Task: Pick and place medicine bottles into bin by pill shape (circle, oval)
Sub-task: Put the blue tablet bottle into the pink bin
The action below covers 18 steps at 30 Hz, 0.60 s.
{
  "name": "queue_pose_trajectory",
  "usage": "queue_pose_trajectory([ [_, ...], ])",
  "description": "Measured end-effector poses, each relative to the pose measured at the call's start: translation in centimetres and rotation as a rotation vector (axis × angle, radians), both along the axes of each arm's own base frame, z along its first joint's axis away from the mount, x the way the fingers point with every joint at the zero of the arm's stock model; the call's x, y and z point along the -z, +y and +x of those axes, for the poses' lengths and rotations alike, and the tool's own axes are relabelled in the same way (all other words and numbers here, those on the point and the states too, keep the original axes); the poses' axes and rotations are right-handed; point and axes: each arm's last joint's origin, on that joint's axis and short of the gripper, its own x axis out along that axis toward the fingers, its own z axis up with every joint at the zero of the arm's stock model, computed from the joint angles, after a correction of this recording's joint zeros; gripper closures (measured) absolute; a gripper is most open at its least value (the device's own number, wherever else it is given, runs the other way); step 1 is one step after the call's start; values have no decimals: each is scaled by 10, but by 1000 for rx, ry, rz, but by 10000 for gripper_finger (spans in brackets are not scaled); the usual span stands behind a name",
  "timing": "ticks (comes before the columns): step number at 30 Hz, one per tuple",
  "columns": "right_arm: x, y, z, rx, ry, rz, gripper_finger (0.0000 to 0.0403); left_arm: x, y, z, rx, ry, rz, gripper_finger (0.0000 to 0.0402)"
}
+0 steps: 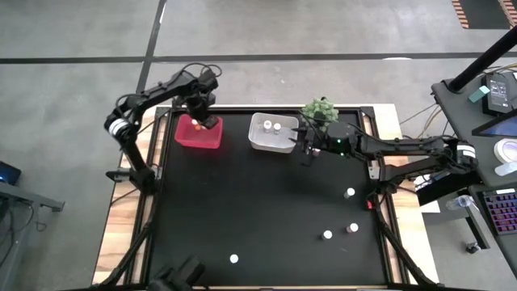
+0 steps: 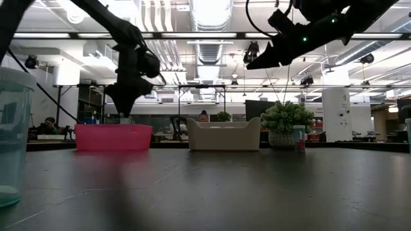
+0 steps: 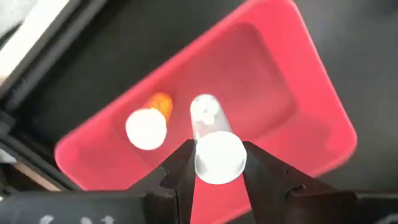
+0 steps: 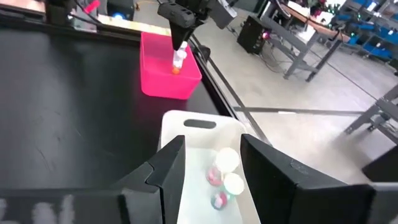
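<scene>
Left gripper (image 3: 217,163) clamped on a clear white-capped bottle (image 3: 211,140) over the pink bin (image 3: 311,93), amber bottle (image 3: 149,121) half hidden inside, right gripper (image 4: 211,165) spread empty over the white bin (image 4: 180,127), loose bottles (image 1: 350,193) well apart on the table (image 1: 242,202), plant (image 1: 320,109) beside the white bin.

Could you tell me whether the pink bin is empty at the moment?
Not empty: the pink bin holds one orange bottle.

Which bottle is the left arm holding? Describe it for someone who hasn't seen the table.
Find the pink bin at the table's far left. Above it the left gripper is shut on a clear white-capped bottle. The orange bottle lies loose in the bin; this one is gripped between the fingers.
</scene>
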Motion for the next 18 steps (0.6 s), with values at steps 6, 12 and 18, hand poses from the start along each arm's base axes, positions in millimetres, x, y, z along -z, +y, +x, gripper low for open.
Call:
queue_pose_trajectory([
  [6,3,-2,-1,7,7,1,257,7,15,12,9,-1,4,304],
  [12,3,-2,-1,6,8,1,257,16,13,11,5,13,-28,304],
  [18,3,-2,-1,5,8,2,257,18,13,12,2,7,-26,304],
])
